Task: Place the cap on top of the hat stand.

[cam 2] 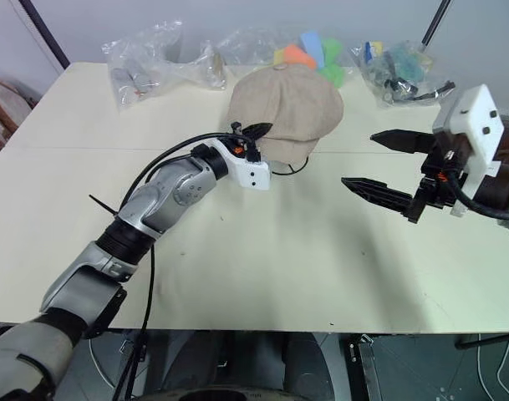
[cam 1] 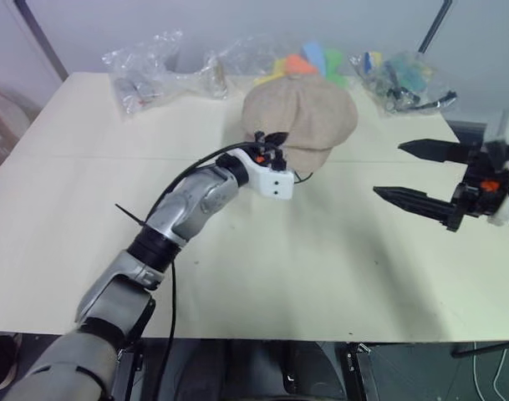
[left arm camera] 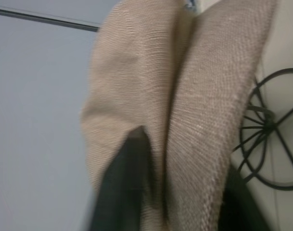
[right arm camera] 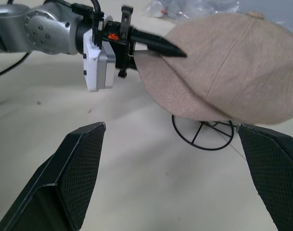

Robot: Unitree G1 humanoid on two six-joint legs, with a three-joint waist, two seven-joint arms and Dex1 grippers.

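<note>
The beige cap [cam 1: 300, 117] sits over the top of the black wire hat stand, whose ring base [right arm camera: 204, 137] shows beneath it on the table. My left gripper [cam 2: 254, 134] reaches level to the cap's brim [right arm camera: 158, 79] from the left. One black finger [right arm camera: 156, 44] lies above the brim and the other is hidden under it; the jaws stand apart around the brim. My right gripper [cam 1: 388, 170] hovers to the right of the cap, wide open with nothing between its fingers. The stand's globe is hidden under the cap.
Clear plastic bags line the table's far edge: one at the back left [cam 1: 145, 71], one with colourful items behind the cap [cam 1: 308, 58], one at the back right [cam 1: 400, 75]. The cream table [cam 1: 70, 251] has free room in front.
</note>
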